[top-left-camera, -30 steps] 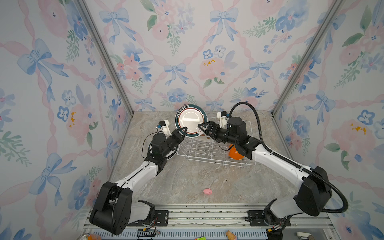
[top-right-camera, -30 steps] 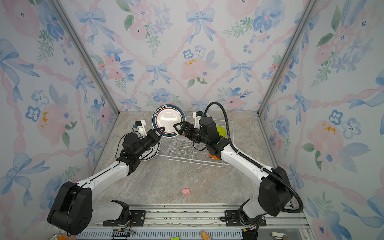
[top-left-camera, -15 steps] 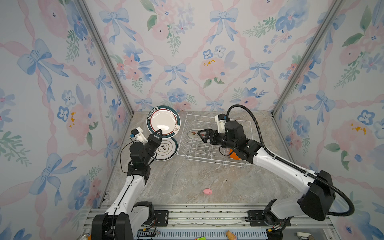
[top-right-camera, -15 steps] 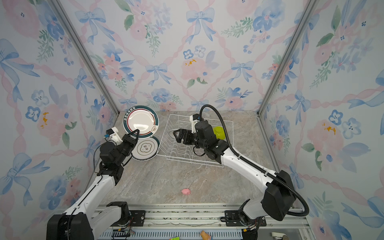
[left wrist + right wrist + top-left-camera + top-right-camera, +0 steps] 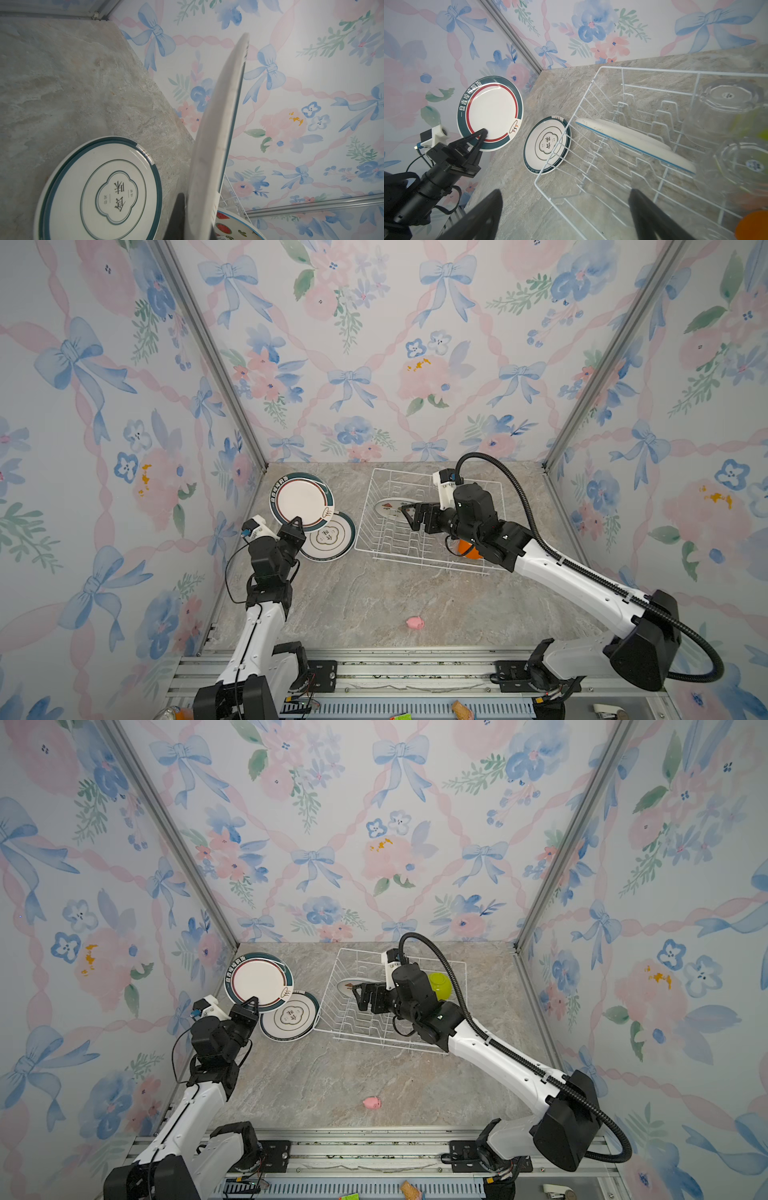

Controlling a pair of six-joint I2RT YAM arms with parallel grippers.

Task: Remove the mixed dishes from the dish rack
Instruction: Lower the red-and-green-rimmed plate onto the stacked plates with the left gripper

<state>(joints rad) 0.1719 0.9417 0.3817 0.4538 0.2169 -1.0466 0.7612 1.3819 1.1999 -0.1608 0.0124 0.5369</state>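
Observation:
My left gripper (image 5: pixel 296 524) (image 5: pixel 250 1004) (image 5: pixel 197 224) is shut on the lower rim of a teal-and-red-rimmed plate (image 5: pixel 301 501) (image 5: pixel 258 981) (image 5: pixel 492 112), held upright above the table's left side. Below it a teal-rimmed plate (image 5: pixel 330 537) (image 5: pixel 99 191) lies flat beside the dish rack (image 5: pixel 399 558) (image 5: pixel 365 1038) (image 5: pixel 654 70). My right gripper (image 5: pixel 409 514) (image 5: pixel 359 996) (image 5: pixel 564 191) hangs open over the rack's left part, near a fruit-printed plate (image 5: pixel 388 506) (image 5: pixel 633 141) leaning in the prongs. Two glasses (image 5: pixel 726 99) (image 5: pixel 741 162), a lime-green bowl (image 5: pixel 440 984) and an orange bowl (image 5: pixel 467 549) sit in the rack.
A small pink toy (image 5: pixel 414 622) (image 5: pixel 372 1102) lies on the marble table toward the front. Flowered walls close in the left, back and right sides. The left wall stands close behind the held plate.
My left gripper has carried the teal-and-red plate from above the rack leftward to the wall side. My right gripper has stayed over the rack, still open.

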